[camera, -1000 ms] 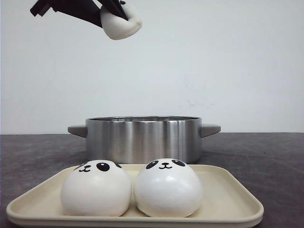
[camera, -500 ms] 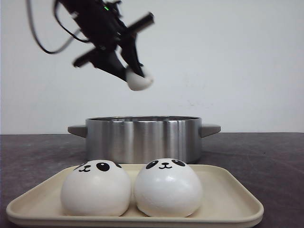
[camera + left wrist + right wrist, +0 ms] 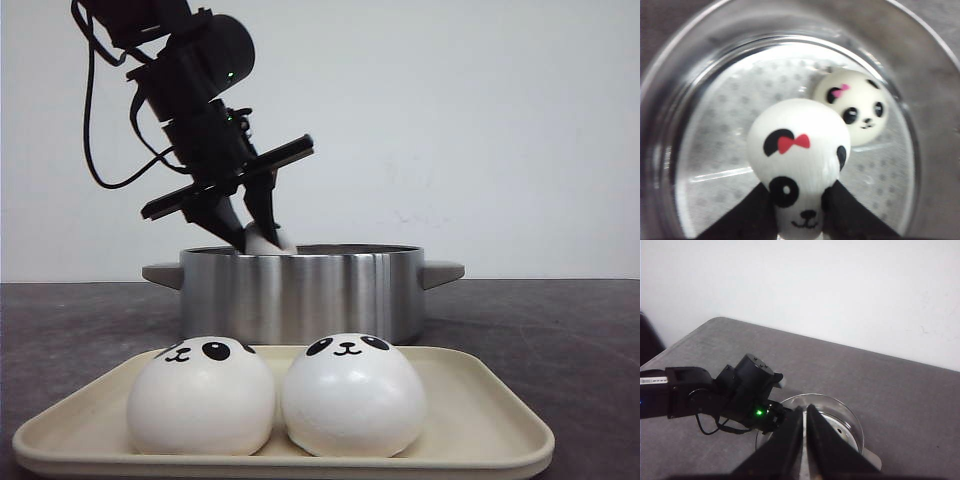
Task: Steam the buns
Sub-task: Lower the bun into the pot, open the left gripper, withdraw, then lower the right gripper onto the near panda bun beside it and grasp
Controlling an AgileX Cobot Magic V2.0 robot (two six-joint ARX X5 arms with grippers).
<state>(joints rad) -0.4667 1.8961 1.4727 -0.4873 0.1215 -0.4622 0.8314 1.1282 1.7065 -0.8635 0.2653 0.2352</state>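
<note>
A: Our left claw [image 3: 258,222] is pinching a bun with a red bow [image 3: 799,159], and it hangs just inside the rim of the steel pot [image 3: 300,292]. What can go wrong here?

B: We think the held bun may come down on the bun with a pink bow [image 3: 856,104], which already lies on the perforated steamer plate [image 3: 725,150] just beside it. If we let go too high, it may also bounce or roll against that one. The fingers squeeze the soft bun low, so it could stick to them when they part.

A: And our right claw [image 3: 804,440]?

B: Its fingers are pressed together, holding nothing, high above the pot.

A: What differs from one second ago?

B: Then the left claw held the bun at the top edge of the front view, well above the pot; now it has descended to the rim. The two buns [image 3: 201,397] [image 3: 352,396] on the cream tray [image 3: 480,425], on the worktop [image 3: 560,330], have not moved.
</note>
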